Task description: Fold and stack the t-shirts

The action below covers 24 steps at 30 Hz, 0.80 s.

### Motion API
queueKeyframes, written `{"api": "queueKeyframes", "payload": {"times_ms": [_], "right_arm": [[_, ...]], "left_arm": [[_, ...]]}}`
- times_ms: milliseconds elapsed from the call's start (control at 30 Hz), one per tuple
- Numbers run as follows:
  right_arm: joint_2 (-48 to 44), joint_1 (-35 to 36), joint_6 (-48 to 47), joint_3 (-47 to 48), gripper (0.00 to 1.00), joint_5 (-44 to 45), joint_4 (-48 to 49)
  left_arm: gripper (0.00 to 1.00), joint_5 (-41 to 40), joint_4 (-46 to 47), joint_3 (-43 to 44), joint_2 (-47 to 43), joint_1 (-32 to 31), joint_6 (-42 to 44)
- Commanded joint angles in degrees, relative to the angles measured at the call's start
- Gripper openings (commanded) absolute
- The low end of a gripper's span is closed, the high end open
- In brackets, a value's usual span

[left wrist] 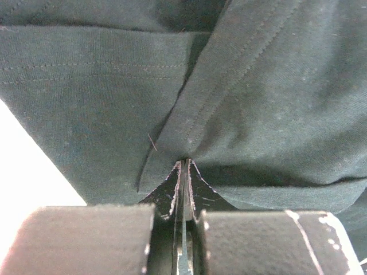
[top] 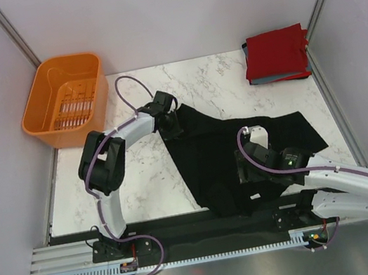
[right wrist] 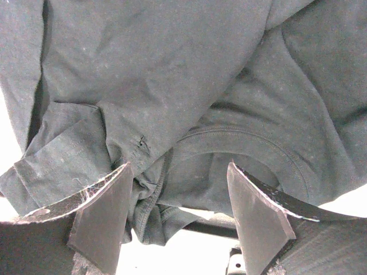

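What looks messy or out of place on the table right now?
The black t-shirt lies bunched and skewed instead of flat, with its near part seeming to spill past the front edge of the table. The left gripper is pinched shut on one fold; the right gripper hangs open over the collar.

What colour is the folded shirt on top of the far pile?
Red. The folded shirt shows best in the overhead view.
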Motion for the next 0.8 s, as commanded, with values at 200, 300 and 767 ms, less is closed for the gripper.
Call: {"api": "queueKeyframes", "payload": {"times_ms": [200,300,767], "right_arm": [[-1.1,-0.3,0.7,-0.1,0.73,0.8,0.3],[-1.4,-0.3,0.8,-0.2,0.73,0.9,0.2],[-3.2,-0.3,1.1,-0.5,0.74,0.1,-0.1]], "left_arm": [[0.02,-2.1,0.5,5.9,-6.6,-0.4,0.9],[0.02,-2.1,-1.1,11.2,-6.2,-0.5,1.3],[0.71,-8.3,-1.9,2.9,-10.8,-9.1,7.9]]}}
